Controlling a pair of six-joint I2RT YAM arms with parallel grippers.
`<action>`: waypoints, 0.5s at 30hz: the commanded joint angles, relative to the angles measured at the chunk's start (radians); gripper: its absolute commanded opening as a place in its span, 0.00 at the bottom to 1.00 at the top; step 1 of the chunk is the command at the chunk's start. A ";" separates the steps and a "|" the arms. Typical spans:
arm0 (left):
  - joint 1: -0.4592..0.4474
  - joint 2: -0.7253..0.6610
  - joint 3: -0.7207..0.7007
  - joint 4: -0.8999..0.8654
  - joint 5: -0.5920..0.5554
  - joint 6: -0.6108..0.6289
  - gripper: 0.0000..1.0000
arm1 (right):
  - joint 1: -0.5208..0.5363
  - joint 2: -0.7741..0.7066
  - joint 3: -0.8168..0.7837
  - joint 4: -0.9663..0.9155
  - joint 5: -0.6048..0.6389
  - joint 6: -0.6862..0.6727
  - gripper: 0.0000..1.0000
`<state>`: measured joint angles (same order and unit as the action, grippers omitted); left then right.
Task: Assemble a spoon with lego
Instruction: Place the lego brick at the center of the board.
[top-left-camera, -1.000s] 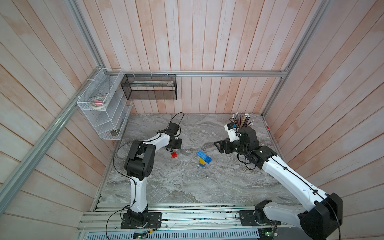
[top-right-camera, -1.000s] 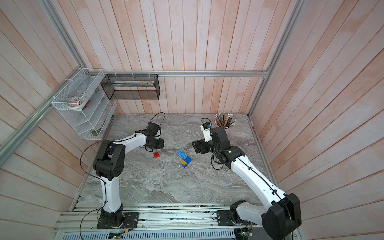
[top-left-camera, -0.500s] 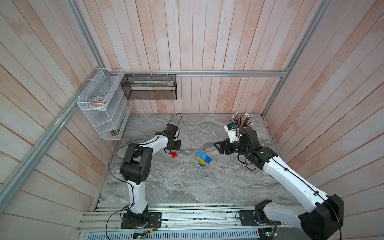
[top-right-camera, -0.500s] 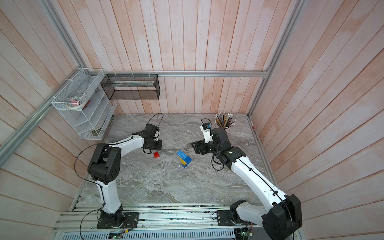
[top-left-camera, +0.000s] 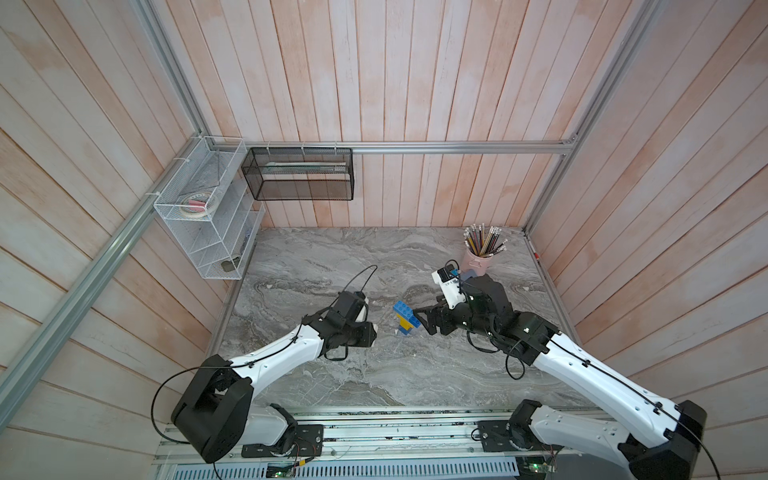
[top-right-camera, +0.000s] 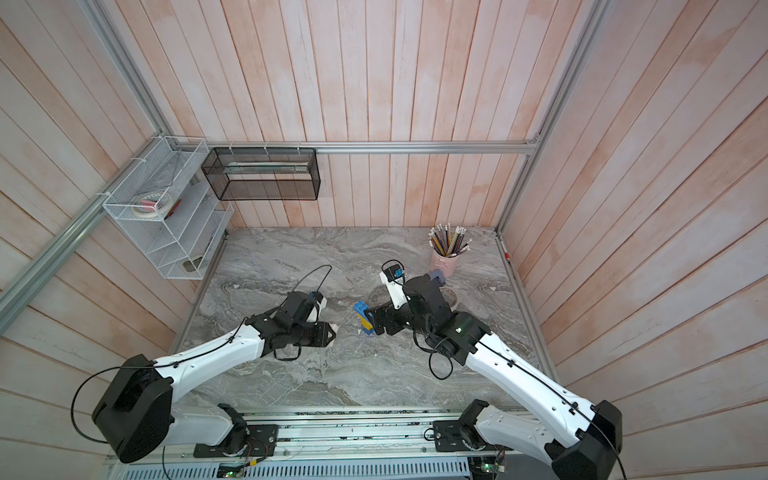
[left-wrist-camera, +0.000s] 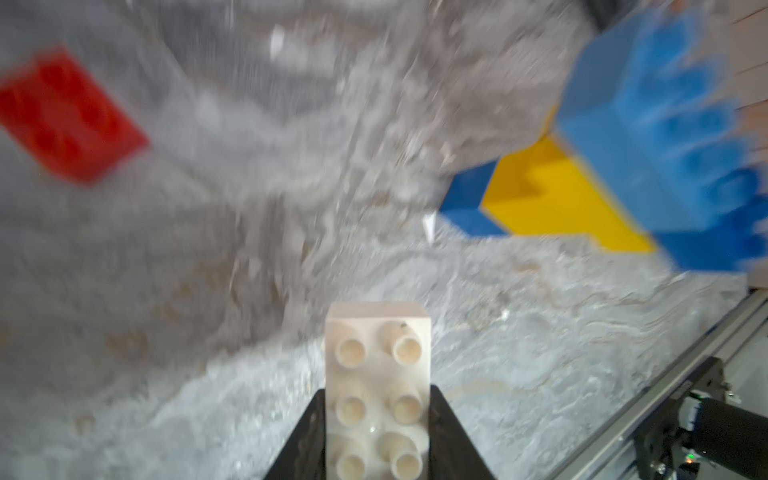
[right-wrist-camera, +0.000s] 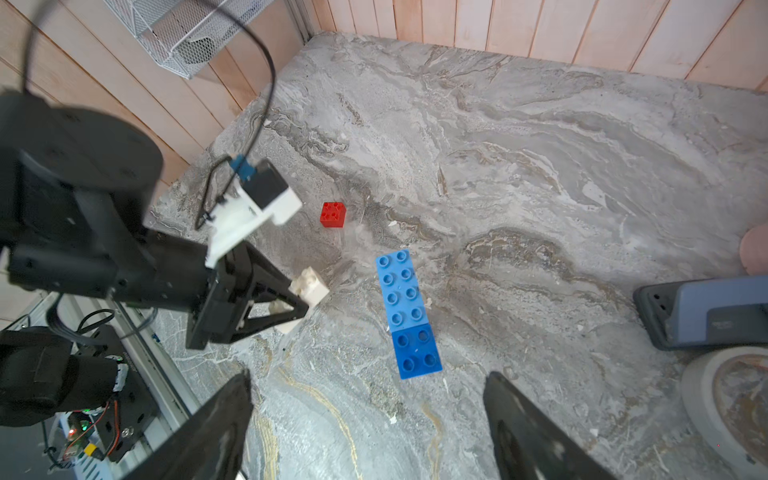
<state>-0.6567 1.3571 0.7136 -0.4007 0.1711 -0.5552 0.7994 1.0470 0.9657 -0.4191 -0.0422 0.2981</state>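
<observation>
My left tool (left-wrist-camera: 377, 399) is clamped on a white lego brick (left-wrist-camera: 376, 345). The brick's long axis runs out along the fingers, and its studs show plainly in the left wrist view. My right tool (right-wrist-camera: 369, 376) stands wide and empty, its jaws open toward the dark-blue end of the spoon (right-wrist-camera: 405, 309).

The spoon is unfinished. It sits near the middle of the desk (top-left-camera: 374, 374), between both tools and touching neither. Its studs point up. Its long axis lies flat and slants across the desk, with the light-blue end toward the back wall and the dark-blue end nearest the right tool. A red brick (right-wrist-camera: 333, 215) lies loose, apart from it.

Judgement: this is the head-building step, with the white brick in transit. The next move calls for squaring the brick to the studs, and for the right tool to brace the spoon before I press down.
</observation>
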 joint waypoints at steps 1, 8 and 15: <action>-0.051 -0.037 -0.086 0.061 -0.046 -0.179 0.38 | 0.054 -0.026 -0.012 -0.047 0.081 0.066 0.89; -0.116 0.003 -0.143 0.127 -0.080 -0.271 0.43 | 0.174 0.017 -0.025 -0.053 0.133 0.123 0.89; -0.120 -0.025 -0.127 0.122 -0.103 -0.281 0.94 | 0.273 0.092 -0.009 -0.052 0.209 0.222 0.89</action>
<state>-0.7769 1.3457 0.5869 -0.2512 0.1135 -0.8238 1.0435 1.1240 0.9562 -0.4503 0.1059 0.4549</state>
